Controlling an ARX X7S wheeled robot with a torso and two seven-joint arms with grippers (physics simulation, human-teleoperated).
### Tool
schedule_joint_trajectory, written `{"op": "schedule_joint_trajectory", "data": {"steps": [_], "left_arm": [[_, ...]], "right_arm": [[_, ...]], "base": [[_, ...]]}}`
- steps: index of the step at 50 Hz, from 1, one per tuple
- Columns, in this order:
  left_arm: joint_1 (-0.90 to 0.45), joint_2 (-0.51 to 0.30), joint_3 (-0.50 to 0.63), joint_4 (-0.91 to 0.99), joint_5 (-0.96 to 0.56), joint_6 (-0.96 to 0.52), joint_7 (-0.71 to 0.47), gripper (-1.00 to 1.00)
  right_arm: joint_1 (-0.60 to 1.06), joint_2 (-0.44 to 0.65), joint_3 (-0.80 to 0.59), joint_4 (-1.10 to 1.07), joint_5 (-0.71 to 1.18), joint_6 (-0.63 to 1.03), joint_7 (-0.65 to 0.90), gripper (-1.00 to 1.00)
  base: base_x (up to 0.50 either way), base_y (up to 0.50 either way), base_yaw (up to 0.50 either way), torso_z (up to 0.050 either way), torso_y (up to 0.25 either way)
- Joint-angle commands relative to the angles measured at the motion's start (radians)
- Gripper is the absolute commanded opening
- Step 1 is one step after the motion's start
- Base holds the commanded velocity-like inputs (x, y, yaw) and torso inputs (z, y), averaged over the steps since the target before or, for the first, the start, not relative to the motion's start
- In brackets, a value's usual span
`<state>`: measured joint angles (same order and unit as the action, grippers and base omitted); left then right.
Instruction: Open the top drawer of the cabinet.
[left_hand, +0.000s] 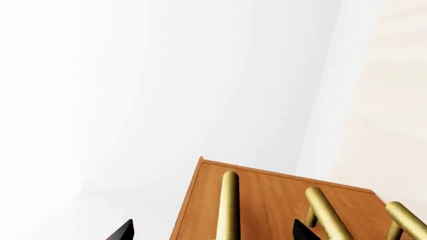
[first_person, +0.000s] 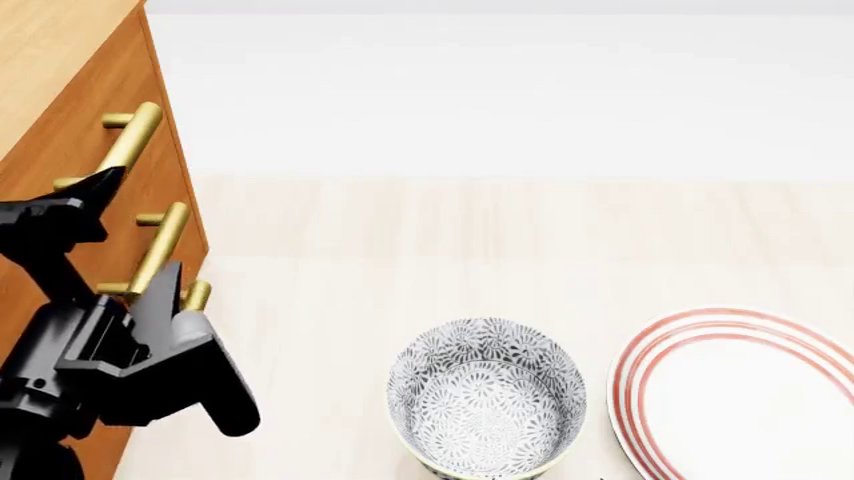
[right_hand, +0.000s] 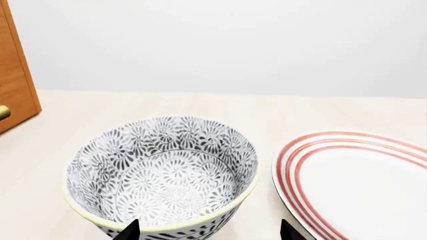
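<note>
The orange-brown cabinet (first_person: 40, 45) stands at the far left of the head view, with three brass bar handles on its front. The top drawer (first_person: 96, 105) looks shut, its front flush with the cabinet face. Its handle (first_person: 131, 140) is the uppermost. My left gripper (first_person: 148, 220) is open in front of the drawers. In the left wrist view the left gripper (left_hand: 213, 232) straddles the top handle (left_hand: 227, 205), with both black fingertips (left_hand: 123, 231) apart from it. My right gripper (right_hand: 208, 232) is open and empty over the bowl's near rim.
A grey patterned bowl (first_person: 487, 395) stands on the pale surface to the right of the cabinet. A red-rimmed white plate (first_person: 741, 390) lies to the bowl's right. The two lower handles (left_hand: 323, 215) sit below the top one. A cabinet corner (right_hand: 13, 75) shows in the right wrist view.
</note>
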<state>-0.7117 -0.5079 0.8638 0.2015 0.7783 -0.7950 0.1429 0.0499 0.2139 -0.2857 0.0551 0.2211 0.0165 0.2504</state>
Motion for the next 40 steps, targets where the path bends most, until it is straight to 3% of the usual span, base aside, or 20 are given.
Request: {"op": "schedule_joint_trajectory", "data": {"steps": [1, 40], "left_arm": [[-0.044, -0.010, 0.019, -0.027, 0.009, 0.012, 0.037, 1.00], [-0.172, 0.026, 0.021, -0.241, -0.031, 0.093, 0.029, 1.00]], "right_arm": [[0.005, 0.001, -0.002, 0.007, 0.006, -0.001, 0.005, 1.00], [0.006, 0.011, -0.018, 0.006, 0.029, 0.006, 0.011, 1.00]], "base": [[0.00, 0.00, 0.00, 0.000, 0.000], [0.00, 0.00, 0.00, 0.000, 0.000]]}}
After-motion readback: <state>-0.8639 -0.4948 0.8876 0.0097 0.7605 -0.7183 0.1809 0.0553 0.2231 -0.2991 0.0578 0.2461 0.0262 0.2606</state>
